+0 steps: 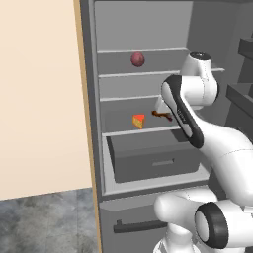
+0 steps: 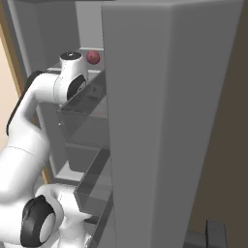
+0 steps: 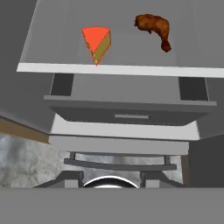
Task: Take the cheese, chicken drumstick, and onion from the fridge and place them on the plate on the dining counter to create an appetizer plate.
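Left base view: the tall dark grey fridge [image 1: 143, 99] with light grey shelves is seen open. A small dark reddish-purple onion [image 1: 138, 60] is noted on an upper shelf. One shelf lower, a small orange-yellow cheese wedge [image 1: 139, 120] is recorded near the shelf's front edge, with a dark brown chicken drumstick [image 1: 162, 115] to its right, apart from it and partly hidden by the white arm. A grey drawer [image 1: 153, 158] is seen below that shelf, and a lower drawer with a dark bar handle [image 1: 138, 226] beneath.

Right base view: the scene is largely screened by the light grey open fridge door [image 2: 155, 121] with its shelf bins. The onion [image 2: 93, 57] is glimpsed past the arm's top joint.

Hand view: the shelf is looked down upon. The cheese wedge [image 3: 97, 43], red rind side showing, lies at the shelf's front edge; the drumstick [image 3: 154, 28] lies further back, well apart. The grey drawer [image 3: 131, 111] and bar handle [image 3: 120, 165] are seen below. Nothing is seen held. How far apart the jaws stand cannot be told.
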### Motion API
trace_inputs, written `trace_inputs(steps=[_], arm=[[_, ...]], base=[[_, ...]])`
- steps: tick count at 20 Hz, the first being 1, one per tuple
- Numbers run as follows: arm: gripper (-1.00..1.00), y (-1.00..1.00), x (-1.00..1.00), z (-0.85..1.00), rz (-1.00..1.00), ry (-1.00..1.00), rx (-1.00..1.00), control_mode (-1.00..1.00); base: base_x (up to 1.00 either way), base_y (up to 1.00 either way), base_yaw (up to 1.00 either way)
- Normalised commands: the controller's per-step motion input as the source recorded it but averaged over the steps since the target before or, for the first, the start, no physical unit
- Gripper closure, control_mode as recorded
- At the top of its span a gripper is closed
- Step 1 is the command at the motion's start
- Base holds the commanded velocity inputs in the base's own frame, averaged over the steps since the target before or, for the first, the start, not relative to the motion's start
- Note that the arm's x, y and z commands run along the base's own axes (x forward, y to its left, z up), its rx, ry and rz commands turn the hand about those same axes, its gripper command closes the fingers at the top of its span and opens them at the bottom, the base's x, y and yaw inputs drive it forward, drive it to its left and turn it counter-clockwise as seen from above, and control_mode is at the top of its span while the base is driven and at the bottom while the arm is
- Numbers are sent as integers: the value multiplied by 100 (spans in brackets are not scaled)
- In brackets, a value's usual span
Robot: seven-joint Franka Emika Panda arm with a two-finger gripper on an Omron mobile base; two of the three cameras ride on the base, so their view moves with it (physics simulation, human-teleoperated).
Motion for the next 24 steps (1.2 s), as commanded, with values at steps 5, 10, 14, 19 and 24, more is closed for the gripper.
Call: trace_inputs(steps=[5, 10, 14, 19, 24], arm=[[-100, 35, 0, -23, 0, 0, -7, -100], [-100, 53, 3, -58, 0, 0, -8, -100], [-100, 21, 16, -48, 0, -1, -3, -100], [-100, 2, 45, -25, 0, -1, 0, -100], [-100, 0, 70, -7, 0, 0, 0, -100]], base=[[0, 0, 0], [0, 0, 0], [0, 0, 0], [0, 0, 0], [0, 0, 0]])
